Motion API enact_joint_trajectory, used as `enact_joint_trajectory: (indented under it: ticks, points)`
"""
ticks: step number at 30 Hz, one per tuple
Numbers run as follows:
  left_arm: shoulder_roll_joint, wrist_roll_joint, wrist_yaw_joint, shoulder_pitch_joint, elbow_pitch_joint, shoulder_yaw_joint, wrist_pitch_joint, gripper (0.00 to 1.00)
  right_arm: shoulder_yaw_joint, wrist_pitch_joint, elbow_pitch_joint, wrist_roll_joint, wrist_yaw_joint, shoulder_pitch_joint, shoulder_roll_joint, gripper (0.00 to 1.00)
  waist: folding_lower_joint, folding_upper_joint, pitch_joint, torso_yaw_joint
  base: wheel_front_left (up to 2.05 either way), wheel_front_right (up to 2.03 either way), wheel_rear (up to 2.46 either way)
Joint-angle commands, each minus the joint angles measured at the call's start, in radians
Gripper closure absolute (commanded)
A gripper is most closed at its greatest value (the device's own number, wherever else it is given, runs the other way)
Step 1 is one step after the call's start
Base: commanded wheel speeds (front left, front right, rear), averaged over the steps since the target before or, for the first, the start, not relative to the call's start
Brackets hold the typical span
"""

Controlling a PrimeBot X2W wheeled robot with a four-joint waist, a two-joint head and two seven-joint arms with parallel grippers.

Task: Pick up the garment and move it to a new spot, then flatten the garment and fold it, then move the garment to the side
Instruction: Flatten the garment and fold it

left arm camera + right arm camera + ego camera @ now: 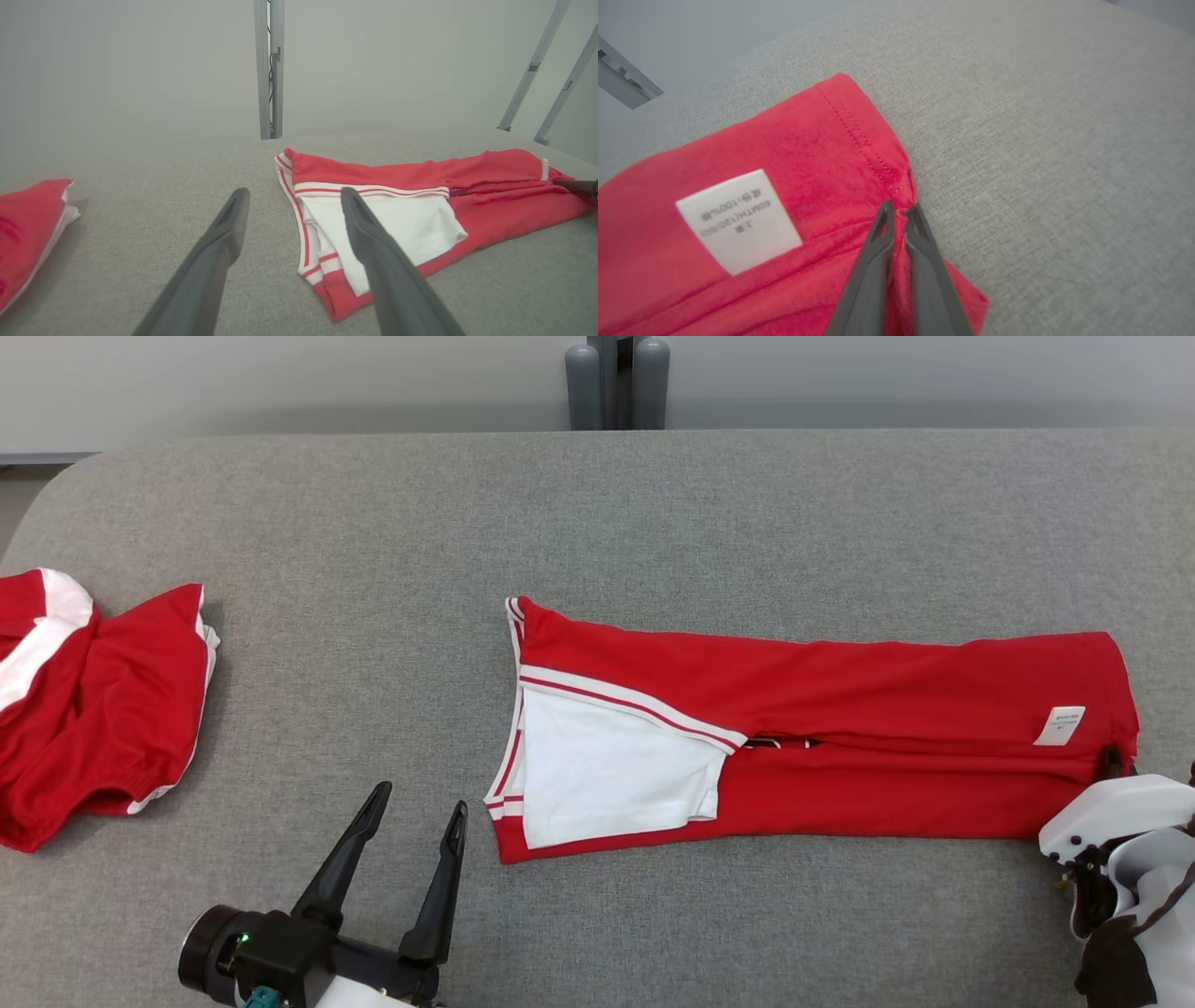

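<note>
Two red pieces of clothing lie on a grey padded table (pixel 597 523): a crumpled garment (pixel 93 709) far left, and the long red garment (pixel 840 709) centre-right, flat and folded lengthwise. The left gripper (pixel 421 796) hovers beside it, jaws spread. The right gripper (pixel 899 210) pinches its right hem. Crosswise folding and moving aside apparently remain.

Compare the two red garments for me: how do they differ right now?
The centre garment lies flat in a long folded strip; the left garment sits bunched up. The right gripper is shut on the centre garment's end; the left garment lies untouched. Both are red with white trim.
</note>
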Motion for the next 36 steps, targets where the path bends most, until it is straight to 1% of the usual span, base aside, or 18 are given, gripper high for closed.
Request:
enact_joint_trajectory:
  ticks: [1,6,11,14,16,19,21,23,26,28,30,31,36]
  points:
    - [0.004,-0.003,-0.002,-0.016,-0.002,0.003,-0.004,0.00,-0.009,-0.001,0.004,-0.010,-0.003,0.001,-0.004,1.00,0.0000,0.0000,0.001,0.000,0.00,0.00,0.00]
    - [0.004,-0.006,-0.001,-0.014,0.001,0.008,-0.004,0.00,-0.009,-0.012,-0.018,-0.028,-0.003,-0.018,-0.006,1.00,0.0000,0.0000,-0.002,-0.003,0.00,0.00,0.00]
    - [0.001,-0.008,-0.002,-0.007,0.005,0.006,-0.004,0.00,0.024,-0.021,-0.047,-0.022,-0.003,-0.045,-0.012,1.00,0.0000,0.0000,-0.015,-0.009,0.00,0.00,0.00]
    - [-0.003,-0.011,-0.002,-0.001,0.006,0.005,-0.004,0.00,0.075,-0.021,-0.072,0.029,-0.002,-0.076,-0.008,1.00,0.0000,0.0000,-0.025,-0.012,0.00,0.00,0.00]
    - [-0.005,-0.016,-0.002,0.005,0.009,0.008,-0.004,0.00,0.133,-0.020,-0.078,0.087,-0.002,-0.091,-0.006,1.00,0.0000,0.0000,-0.033,-0.014,0.00,0.00,0.00]
    - [-0.008,-0.021,-0.002,0.008,0.017,0.003,-0.004,0.00,0.283,-0.020,-0.045,0.230,-0.002,-0.130,-0.002,1.00,0.0000,0.0000,-0.050,-0.009,0.00,0.00,0.00]
    - [-0.010,-0.022,-0.002,0.012,0.021,-0.001,-0.004,0.00,0.409,-0.020,-0.041,0.351,-0.002,-0.139,-0.005,1.00,0.0000,0.0000,-0.063,-0.004,0.00,0.00,0.00]
    - [-0.013,-0.024,-0.002,0.016,0.025,-0.007,-0.004,0.00,0.547,-0.020,-0.062,0.482,-0.002,-0.121,-0.004,1.00,0.0000,0.0000,-0.078,0.006,0.00,0.00,0.00]
    - [-0.015,-0.026,0.000,0.024,0.032,-0.015,-0.004,0.00,0.790,-0.017,-0.138,0.682,-0.002,-0.047,-0.002,1.00,0.0000,0.0000,-0.103,0.023,0.00,0.00,0.00]
    - [-0.017,-0.028,0.004,0.030,0.034,-0.018,-0.004,0.00,0.927,0.001,-0.226,0.775,-0.002,0.010,-0.004,1.00,0.0000,0.0000,-0.116,0.035,0.00,0.00,0.00]
    - [-0.018,-0.030,0.007,0.035,0.036,-0.021,-0.004,0.00,1.024,0.016,-0.307,0.828,-0.002,0.064,-0.005,1.00,0.0000,0.0000,-0.128,0.049,0.00,0.00,0.00]
    - [-0.019,-0.030,0.009,0.041,0.037,-0.024,-0.004,0.00,1.088,0.034,-0.372,0.857,-0.002,0.107,-0.005,1.00,0.0000,0.0000,-0.137,0.065,0.00,0.00,0.00]
    - [-0.020,-0.031,0.013,0.048,0.045,-0.039,-0.004,0.00,1.173,0.073,-0.465,0.893,-0.002,0.164,-0.004,1.00,0.0000,0.0000,-0.154,0.116,0.00,0.00,0.00]
